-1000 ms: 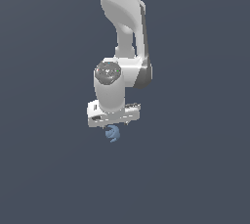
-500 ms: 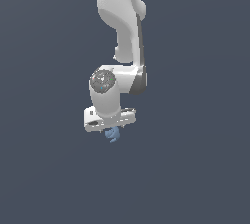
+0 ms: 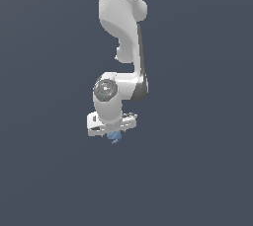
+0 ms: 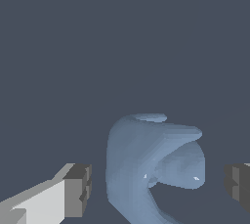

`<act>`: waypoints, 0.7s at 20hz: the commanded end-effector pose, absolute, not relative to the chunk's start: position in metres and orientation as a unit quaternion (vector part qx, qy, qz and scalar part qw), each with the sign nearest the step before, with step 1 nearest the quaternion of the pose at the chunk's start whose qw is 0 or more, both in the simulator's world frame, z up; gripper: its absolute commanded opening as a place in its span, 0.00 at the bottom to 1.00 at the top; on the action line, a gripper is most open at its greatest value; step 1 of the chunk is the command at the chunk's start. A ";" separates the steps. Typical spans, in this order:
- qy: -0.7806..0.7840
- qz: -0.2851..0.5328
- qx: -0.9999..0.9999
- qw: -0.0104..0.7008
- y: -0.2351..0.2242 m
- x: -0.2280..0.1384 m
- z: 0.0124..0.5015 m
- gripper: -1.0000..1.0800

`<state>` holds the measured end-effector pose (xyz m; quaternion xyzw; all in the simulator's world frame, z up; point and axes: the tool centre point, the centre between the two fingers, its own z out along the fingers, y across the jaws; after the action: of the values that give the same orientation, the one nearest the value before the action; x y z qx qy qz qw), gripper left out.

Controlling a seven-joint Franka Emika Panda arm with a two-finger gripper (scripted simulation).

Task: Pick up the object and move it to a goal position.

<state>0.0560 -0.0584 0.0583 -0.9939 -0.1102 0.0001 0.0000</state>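
Exterior view – arm: the white Panda arm [image 3: 121, 27] enters from 12 o'clock and ends just below frame centre.
Exterior view – tool: the tool [image 3: 113, 135] points downward under the wrist block; its fingers are too small here to resolve.
Exterior view – object: the light-blue object [image 3: 114, 137] sits directly beneath the tool at 6 o'clock of the wrist, partly hidden by the tool body.
Exterior view – surroundings: uniform dark grey-blue field [image 3: 197, 170] on every side; no worktop edge, wall or other item is visible, and open room extends from 1 o'clock round to 11 o'clock of the tool.
Wrist view – tool: jaws stand wide; one grey fingertip [image 4: 78, 190] and the other [image 4: 238, 187] flank the object.
Wrist view – object: swirled, lobed lump [image 4: 141, 169] between the fingertips, clear gaps on both sides, neither pad touching it.
Wrist view – contact with ground: cannot tell.
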 end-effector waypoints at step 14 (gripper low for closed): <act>-0.111 0.000 -0.994 0.000 -0.059 0.057 0.040 0.00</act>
<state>0.0571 -0.0586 0.0397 -0.9938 -0.1109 -0.0001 0.0000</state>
